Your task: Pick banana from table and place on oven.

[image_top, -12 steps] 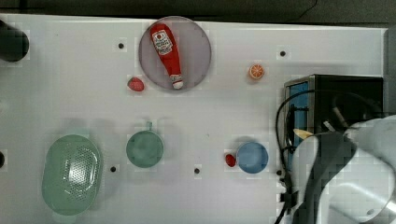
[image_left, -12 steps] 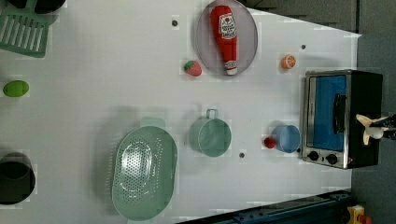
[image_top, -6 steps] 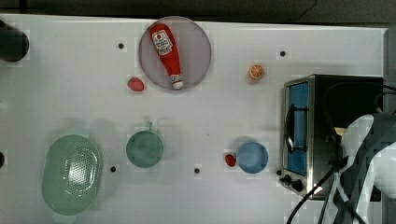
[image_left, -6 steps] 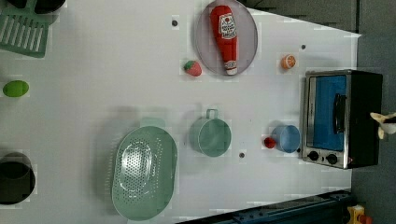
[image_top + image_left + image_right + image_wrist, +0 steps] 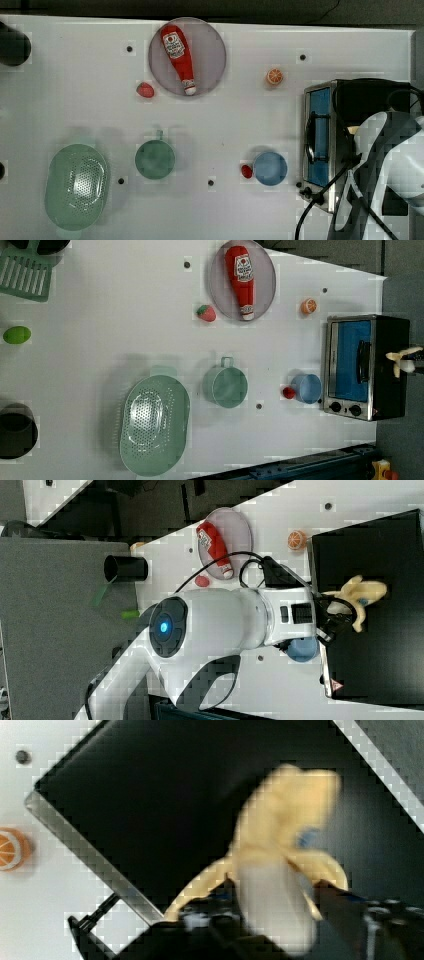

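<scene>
Banana (image 5: 280, 870) over oven top (image 5: 380, 555), long axis running away from gripper (image 5: 272, 910), jaws straddling its near end, grip or release unclear.

Over on the left view's right, the oven (image 5: 367, 367) sits on the white table (image 5: 110, 305), blue glass door facing the left view's left, knobs at its lower corner. The banana (image 5: 402, 360) lies across the oven's right edge, pale and curved. Just left of the door, a blue bowl (image 5: 307, 388) with a small red piece (image 5: 288, 392) touching it. Above, an orange slice (image 5: 309, 306). A ketchup bottle (image 5: 241, 280) lies on a grey plate (image 5: 267, 282), a strawberry (image 5: 206, 313) beside it. Mid-table: green cup (image 5: 225, 386), green colander (image 5: 154, 425)
</scene>
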You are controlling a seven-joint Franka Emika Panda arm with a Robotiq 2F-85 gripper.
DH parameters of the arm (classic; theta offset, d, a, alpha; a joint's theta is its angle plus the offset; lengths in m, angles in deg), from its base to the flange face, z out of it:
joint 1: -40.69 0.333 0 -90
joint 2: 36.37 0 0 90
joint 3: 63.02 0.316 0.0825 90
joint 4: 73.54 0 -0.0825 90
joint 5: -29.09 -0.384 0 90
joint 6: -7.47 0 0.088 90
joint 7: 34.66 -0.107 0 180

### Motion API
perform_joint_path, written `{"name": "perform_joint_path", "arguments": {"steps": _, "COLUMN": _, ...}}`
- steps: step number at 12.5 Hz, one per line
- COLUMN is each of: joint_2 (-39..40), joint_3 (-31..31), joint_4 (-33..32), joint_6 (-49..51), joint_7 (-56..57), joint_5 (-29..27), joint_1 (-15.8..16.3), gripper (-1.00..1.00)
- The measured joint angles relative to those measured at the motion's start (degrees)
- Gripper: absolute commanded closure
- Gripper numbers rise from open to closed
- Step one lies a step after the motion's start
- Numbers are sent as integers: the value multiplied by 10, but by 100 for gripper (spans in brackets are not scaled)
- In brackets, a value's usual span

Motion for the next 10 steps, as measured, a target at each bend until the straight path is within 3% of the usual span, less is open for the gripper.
{"name": "perform_joint_path", "arguments": {"steps": 2, "joint_2": -7, "joint_3": 3, "joint_4": -1, "joint_6": 6, "joint_7": 8, "joint_5": 6, "joint_1": 1, "gripper": -93}}
{"name": "perform_joint_path", "arguments": {"steps": 3, "joint_2": -8, "joint_3": 1, "joint_4": 2, "joint_6": 26, "joint_7": 10, "joint_5": -2, "joint_1": 2, "gripper": -100}}
{"name": "perform_joint_path", "arguments": {"steps": 7, "joint_2": -58, "joint_3": 13, "joint_4": 0, "joint_6": 125, "joint_7": 20, "joint_5": 6, "joint_1": 1, "gripper": -100}}
{"name": "perform_joint_path", "arguments": {"steps": 10, "joint_2": -141, "joint_3": 42, "joint_4": 22, "joint_6": 199, "joint_7": 14, "joint_5": 55, "joint_1": 13, "gripper": -100}}
